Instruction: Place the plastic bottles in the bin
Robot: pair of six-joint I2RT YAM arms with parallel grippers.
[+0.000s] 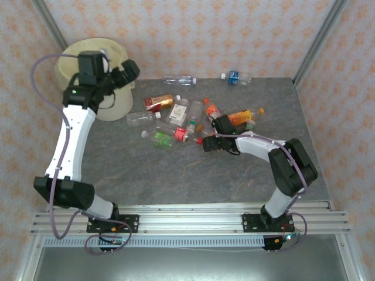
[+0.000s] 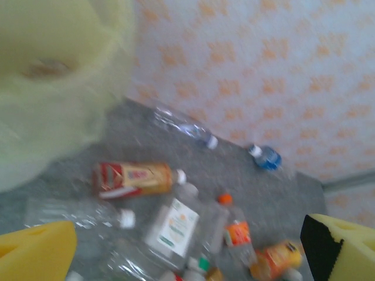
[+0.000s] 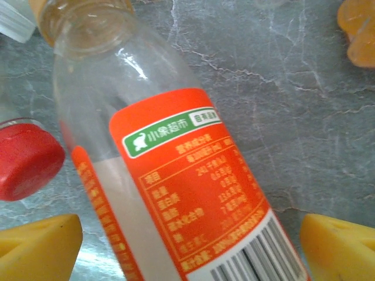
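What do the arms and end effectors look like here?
The left arm and right arm have white shells with black joints, each trailed by a thin lilac cable. Left end effector and right end effector: black bodies, yellow wedge-shaped fingers.

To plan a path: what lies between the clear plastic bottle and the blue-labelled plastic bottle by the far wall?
Nothing: the grey tabletop between the clear plastic bottle and the blue-labelled plastic bottle is bare, in top and left wrist views.
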